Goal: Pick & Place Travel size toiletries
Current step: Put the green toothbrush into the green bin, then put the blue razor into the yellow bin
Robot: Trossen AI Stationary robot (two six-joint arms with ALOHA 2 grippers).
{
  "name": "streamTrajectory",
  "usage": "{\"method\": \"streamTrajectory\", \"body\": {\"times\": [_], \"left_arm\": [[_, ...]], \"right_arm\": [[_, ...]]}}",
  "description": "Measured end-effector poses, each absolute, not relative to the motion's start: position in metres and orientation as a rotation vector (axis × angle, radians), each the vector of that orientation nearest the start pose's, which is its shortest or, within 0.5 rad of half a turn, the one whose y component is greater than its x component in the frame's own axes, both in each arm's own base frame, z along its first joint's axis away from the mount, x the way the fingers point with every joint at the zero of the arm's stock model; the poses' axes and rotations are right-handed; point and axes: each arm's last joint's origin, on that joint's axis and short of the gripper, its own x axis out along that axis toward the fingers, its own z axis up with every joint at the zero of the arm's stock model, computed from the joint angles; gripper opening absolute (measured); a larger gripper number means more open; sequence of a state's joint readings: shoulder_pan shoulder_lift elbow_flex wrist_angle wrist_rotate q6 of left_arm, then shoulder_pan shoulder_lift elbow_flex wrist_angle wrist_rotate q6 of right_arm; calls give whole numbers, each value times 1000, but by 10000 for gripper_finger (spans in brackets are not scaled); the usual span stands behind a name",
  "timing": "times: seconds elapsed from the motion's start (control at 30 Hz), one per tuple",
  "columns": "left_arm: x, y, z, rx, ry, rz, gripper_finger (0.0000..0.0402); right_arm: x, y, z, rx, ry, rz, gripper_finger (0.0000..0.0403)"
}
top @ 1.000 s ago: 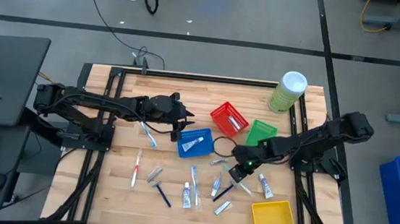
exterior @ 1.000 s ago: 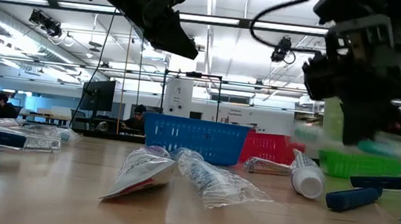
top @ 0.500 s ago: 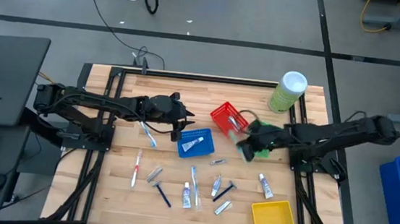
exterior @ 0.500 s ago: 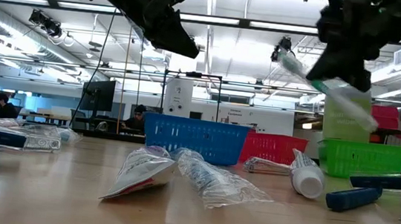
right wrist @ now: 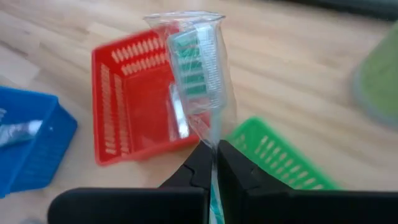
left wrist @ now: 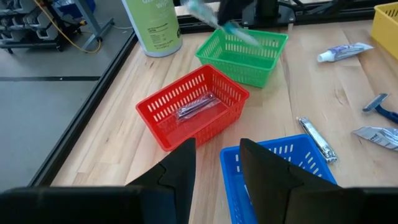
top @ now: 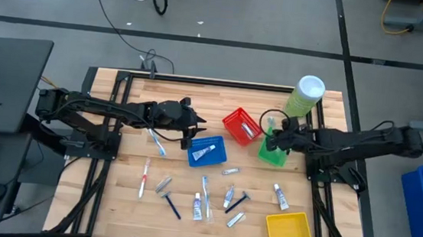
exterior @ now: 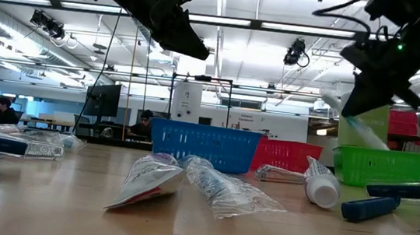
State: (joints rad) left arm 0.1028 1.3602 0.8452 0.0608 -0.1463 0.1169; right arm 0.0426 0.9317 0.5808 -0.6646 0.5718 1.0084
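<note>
Gripping a wrapped toothbrush (right wrist: 198,74), the right gripper (top: 274,136) hangs over the green basket (top: 277,156), fingers pinched tight on it. Beyond sits the red basket (top: 235,130). Left gripper (top: 193,129) hovers half-spread, empty, above the blue basket (top: 209,158).

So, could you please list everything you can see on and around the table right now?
Red basket: one, table middle, holds a wrapped item.
Green basket: one, right of the red one.
Blue basket: one, left of the red, holds a tube.
Yellow basket: one, near right corner.
Pale-green cylinder: one, white lid, far right corner.
Loose toiletries: about ten, tubes, razors and toothbrushes, near half of table.
Wrapped toothbrush: one, green bristles, held above the green basket.
Left gripper: part open, empty, beside the blue basket.
Right gripper: shut on the wrapped toothbrush.
</note>
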Motion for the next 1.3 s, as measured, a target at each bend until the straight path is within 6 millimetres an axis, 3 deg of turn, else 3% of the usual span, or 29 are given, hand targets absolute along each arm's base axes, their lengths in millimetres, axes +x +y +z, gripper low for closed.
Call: {"method": "streamTrajectory", "body": {"times": [0.13, 0.4, 1.0, 1.1, 1.3], "left_arm": [[292, 34, 251, 127, 469, 217, 132], [292, 34, 251, 131, 469, 216, 132], [292, 34, 251, 131, 469, 216, 132], [292, 34, 251, 131, 469, 216, 132], [292, 34, 251, 131, 469, 216, 132]], "right_arm": [[160, -11, 191, 643, 638, -922, 14], [156, -17, 186, 651, 684, -948, 19], [157, -24, 187, 495, 748, -901, 122], [159, -23, 192, 488, 753, -873, 130], [173, -21, 227, 476, 723, -706, 123]]}}
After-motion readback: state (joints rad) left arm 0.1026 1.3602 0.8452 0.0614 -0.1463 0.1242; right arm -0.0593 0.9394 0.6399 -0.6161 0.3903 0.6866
